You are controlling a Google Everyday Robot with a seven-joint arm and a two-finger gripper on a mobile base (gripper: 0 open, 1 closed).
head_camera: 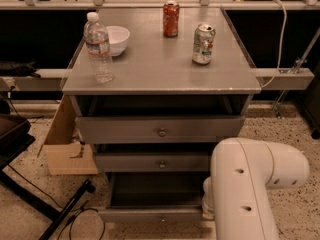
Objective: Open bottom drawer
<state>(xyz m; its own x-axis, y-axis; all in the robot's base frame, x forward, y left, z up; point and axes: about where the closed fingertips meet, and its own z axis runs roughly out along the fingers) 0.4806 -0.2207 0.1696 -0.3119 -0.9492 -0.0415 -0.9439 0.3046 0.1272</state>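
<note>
The bottom drawer (150,215) sits at 6 o'clock in my view, lowest of the three grey fronts. It is pulled well out, with its dark inside open to view behind the front panel. Its small round knob (162,218) is at the panel's centre. At 3 o'clock from that knob, my white arm (250,179) fills the lower right corner and covers the drawer's right end. My gripper is just visible at the left edge of that arm, down by the right end of the drawer, and I cannot tell whether it is open, closed or holding anything.

At 12 o'clock from the bottom drawer come the middle drawer (145,162) and then the top drawer (125,129), each with the same knob. On the cabinet top (160,74) a water bottle (98,49) stands at 9 o'clock, with a white bowl (118,39) just behind it. A red can (171,18) stands at 12 o'clock and a silver can (203,44) at 2 o'clock. A cardboard box (65,151) lies on the floor at 9 o'clock from the drawers.
</note>
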